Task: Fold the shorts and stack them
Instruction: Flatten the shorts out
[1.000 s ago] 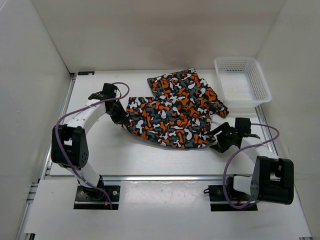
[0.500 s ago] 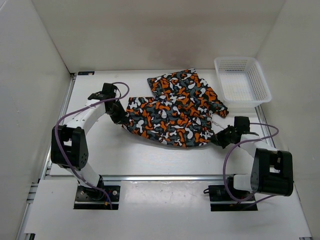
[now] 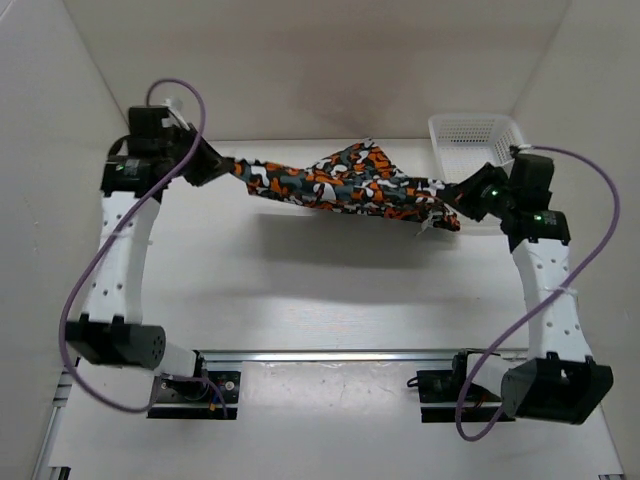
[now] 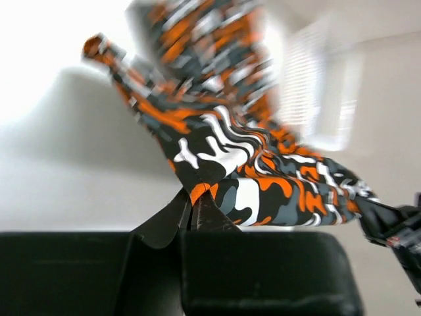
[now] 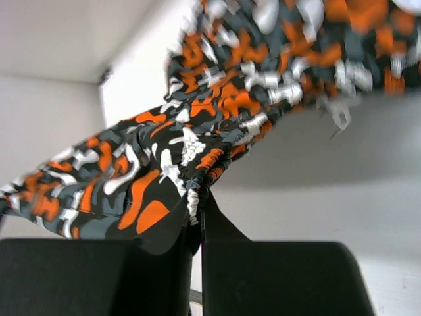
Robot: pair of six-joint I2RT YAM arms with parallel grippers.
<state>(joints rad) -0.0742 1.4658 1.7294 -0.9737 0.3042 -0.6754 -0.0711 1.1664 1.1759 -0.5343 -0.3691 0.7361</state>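
The shorts (image 3: 340,185) are partly lifted off the surface (image 3: 320,290), stretched in a bunched, twisted band over its far half between the two raised arms, so their shape and which edges are gripped cannot be made out. The left jaws are clenched on the band's left end, as the left wrist view shows, with cloth pinched at the black tips and the rest of the shorts (image 4: 223,151) blurring away. The right jaws are likewise clamped on the right end; in the right wrist view a gathered hem of the shorts (image 5: 164,164) sits between the tips and the far part is smeared. A small white tag (image 3: 425,228) dangles below the right end. The right arm (image 3: 535,250) covers the near right corner of the white mesh basket (image 3: 470,128) at the far right; the left arm (image 3: 120,230) rises along the left side. The surface is white and carries the band's shadow. Plain white walls (image 3: 300,60) close in the left, far and right sides, and a metal rail (image 3: 330,353) runs along the near edge.
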